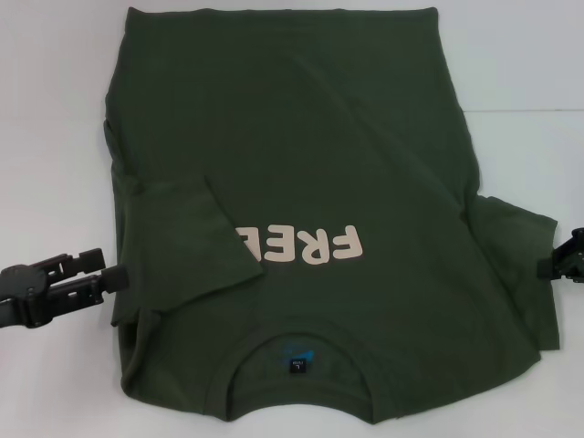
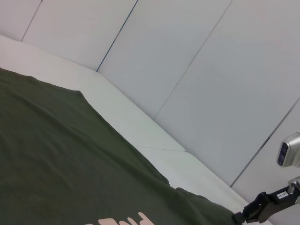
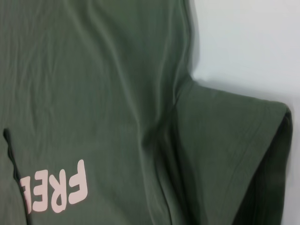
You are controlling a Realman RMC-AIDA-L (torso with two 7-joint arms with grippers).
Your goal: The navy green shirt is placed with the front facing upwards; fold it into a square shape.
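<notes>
Looking down from the head camera, you see the navy green shirt (image 1: 310,182) spread front-up over the middle of the white worktop (image 1: 46,137), collar (image 1: 301,333) at the near edge and hem toward the far edge, so the pale "FREE" lettering (image 1: 306,245) reads upside down to you. Its left sleeve (image 1: 182,242) is already turned inward and lies over the chest, covering the end of the lettering, which is why that side of the shirt now runs in a fairly straight line. The right sleeve (image 1: 520,265) is not folded yet; it sticks out flat toward the worktop's right edge, and the right wrist camera shows it lying smooth with a crease at the shoulder. Your left claw (image 1: 114,278) sits just off the shirt's left edge near the folded sleeve, its fingers spread apart with nothing between them, as far as you can tell, which suggests it has no further hold there. Your right claw (image 1: 561,260) waits right beside the outer hem of the right sleeve; it is pressed together. That placement suits a pinch on the sleeve hem, likely the next fold.
</notes>
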